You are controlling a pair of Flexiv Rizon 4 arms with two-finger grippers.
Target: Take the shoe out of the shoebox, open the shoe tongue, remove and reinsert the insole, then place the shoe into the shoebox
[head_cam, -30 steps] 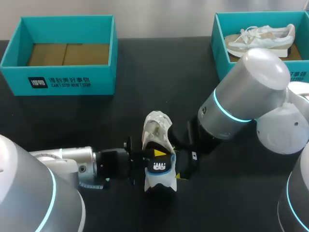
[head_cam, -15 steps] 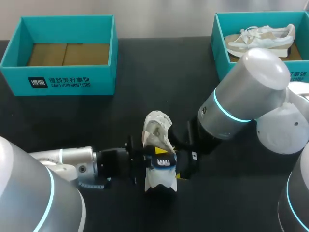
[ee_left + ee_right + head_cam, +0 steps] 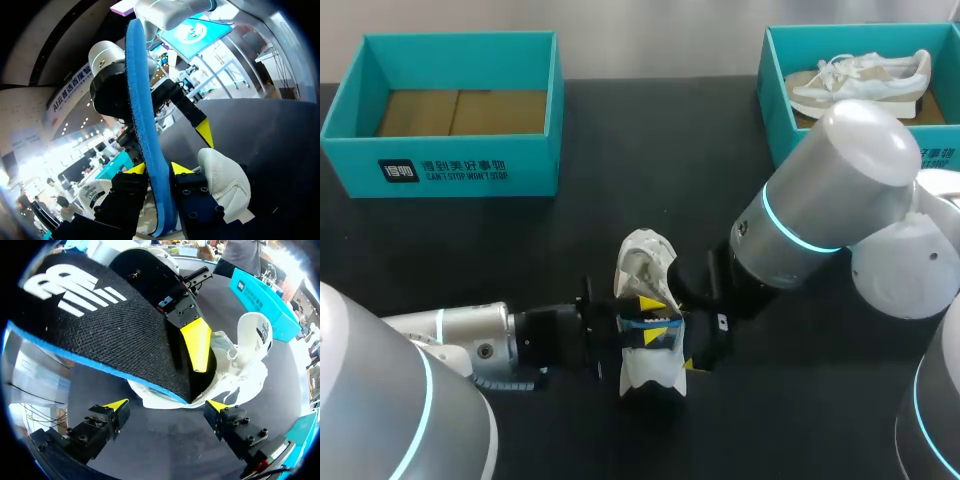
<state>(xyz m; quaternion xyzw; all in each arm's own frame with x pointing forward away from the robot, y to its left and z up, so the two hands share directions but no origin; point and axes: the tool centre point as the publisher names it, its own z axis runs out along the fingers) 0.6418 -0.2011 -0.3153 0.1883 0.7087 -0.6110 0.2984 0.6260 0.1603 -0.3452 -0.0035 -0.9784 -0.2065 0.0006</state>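
From the head view, the white lace-up sports shoe (image 3: 645,262) sits on the black table (image 3: 620,180) near the middle, toe toward the far side. My left gripper (image 3: 655,320) comes in from the left at the shoe's near end and is clenched on the black fabric insole with the blue foam edge (image 3: 650,335), holding it just above the heel. My right arm (image 3: 820,210) reaches down just right of the shoe. The empty teal cardboard shoebox (image 3: 460,165) stands far left with black print on its front wall. A second teal shoebox (image 3: 775,110) at far right holds another pale shoe (image 3: 860,80).

In the left wrist view, the insole stands on edge between my two yellow tips, both pressing it. The shoe's white heel lies just beside the gripper.

In the right wrist view, my right gripper (image 3: 167,407) is released, fingers spread wide, nothing touching them. The shoe lies just ahead of it. The insole slants above, a white logo on its black face, its lower end at the shoe's opening.
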